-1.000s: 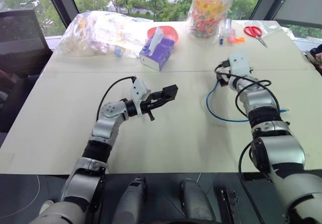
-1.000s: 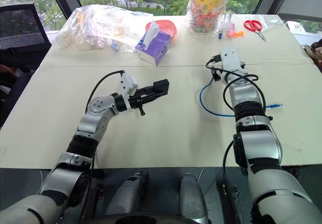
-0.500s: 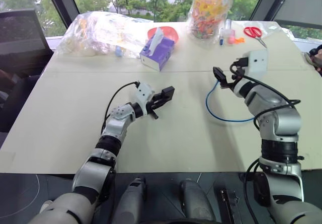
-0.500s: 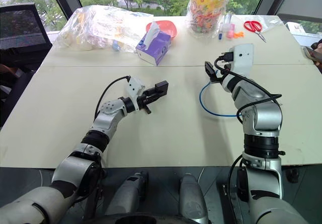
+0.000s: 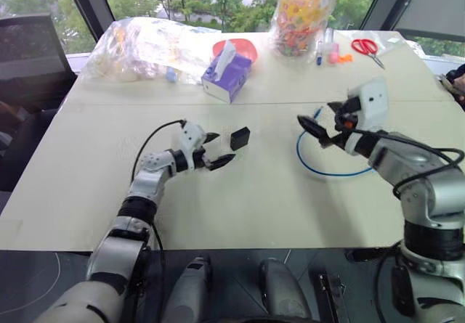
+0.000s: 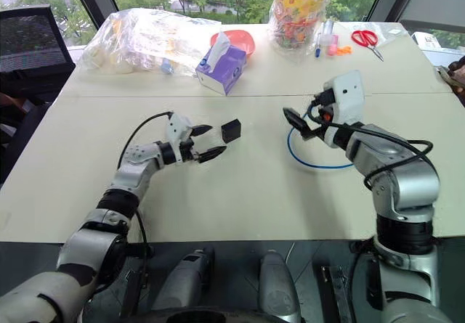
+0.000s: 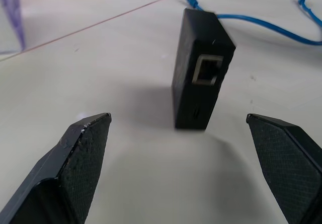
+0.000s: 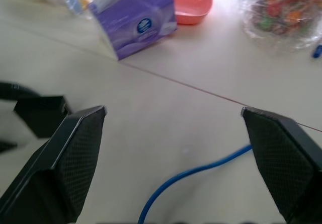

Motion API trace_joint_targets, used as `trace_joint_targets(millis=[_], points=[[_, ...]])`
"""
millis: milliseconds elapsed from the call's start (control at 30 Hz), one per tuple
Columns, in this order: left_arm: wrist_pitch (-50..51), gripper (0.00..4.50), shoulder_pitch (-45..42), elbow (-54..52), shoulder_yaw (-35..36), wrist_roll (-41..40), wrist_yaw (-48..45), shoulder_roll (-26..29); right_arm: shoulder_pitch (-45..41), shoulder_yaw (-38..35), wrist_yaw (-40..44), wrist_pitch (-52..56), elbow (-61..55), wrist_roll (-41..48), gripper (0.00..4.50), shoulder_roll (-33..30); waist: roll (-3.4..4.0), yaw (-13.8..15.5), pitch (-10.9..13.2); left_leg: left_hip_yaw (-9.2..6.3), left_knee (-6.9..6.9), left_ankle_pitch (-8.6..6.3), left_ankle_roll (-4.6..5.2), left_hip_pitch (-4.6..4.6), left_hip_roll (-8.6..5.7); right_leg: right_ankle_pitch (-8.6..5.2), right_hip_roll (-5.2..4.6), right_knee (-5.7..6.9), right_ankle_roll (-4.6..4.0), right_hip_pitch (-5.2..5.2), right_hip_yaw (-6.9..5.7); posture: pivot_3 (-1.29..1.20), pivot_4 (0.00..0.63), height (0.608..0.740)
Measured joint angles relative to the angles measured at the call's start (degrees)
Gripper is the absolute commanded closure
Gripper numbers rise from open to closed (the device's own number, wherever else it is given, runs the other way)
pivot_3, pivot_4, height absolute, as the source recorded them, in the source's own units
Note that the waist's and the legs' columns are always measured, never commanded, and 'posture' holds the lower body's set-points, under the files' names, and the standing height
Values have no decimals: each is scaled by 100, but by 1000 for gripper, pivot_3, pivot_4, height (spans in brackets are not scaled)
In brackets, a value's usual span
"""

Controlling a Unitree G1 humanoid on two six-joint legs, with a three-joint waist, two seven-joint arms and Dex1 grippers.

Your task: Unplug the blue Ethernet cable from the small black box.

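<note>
No legible writing; the purple tissue box [image 5: 227, 74] bears a round blue emblem. The left gripper [image 5: 215, 151], level, its jaws spread and empty, faces the small black box [image 5: 240, 138], standing on edge at table centre, port bare. The right gripper [image 6: 311, 122], spread wide and empty, hovers over the blue Ethernet cable [image 5: 328, 172], looped at 3 o'clock from the box.

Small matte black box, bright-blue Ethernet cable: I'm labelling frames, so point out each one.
small matte black box [image 7: 201, 78], left wrist view, the face with its empty port.
bright-blue Ethernet cable [image 5: 328, 172], left eye view, near side of its loop on the table.
</note>
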Motion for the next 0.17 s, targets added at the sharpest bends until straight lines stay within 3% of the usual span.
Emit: trace_joint_targets(millis=[167], points=[[764,11,465,-1145,91,-244,-50,285,441,139,479,5,-110,199,0,-159,0,36,0,-1,3,0,0,-1,0,-6,-1,-3,-14,4,0,0,150,728]])
